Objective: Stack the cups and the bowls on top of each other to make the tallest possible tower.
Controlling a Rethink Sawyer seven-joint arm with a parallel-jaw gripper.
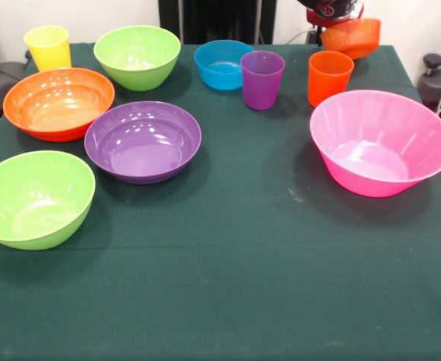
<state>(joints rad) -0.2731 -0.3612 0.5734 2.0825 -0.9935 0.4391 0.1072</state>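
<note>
Small orange bowl (353,36): we log it tilted, raised off table at far right, directly under gripper (333,11), just behind orange cup (329,77). Grip state: can't tell.

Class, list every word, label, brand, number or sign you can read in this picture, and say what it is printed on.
None: no readable text appears anywhere.
The yellow cup, purple cup, orange cup, pink bowl and the other bowls are plain plastic.
The green tablecloth has no print.
The gripper shows no legible marking.
</note>
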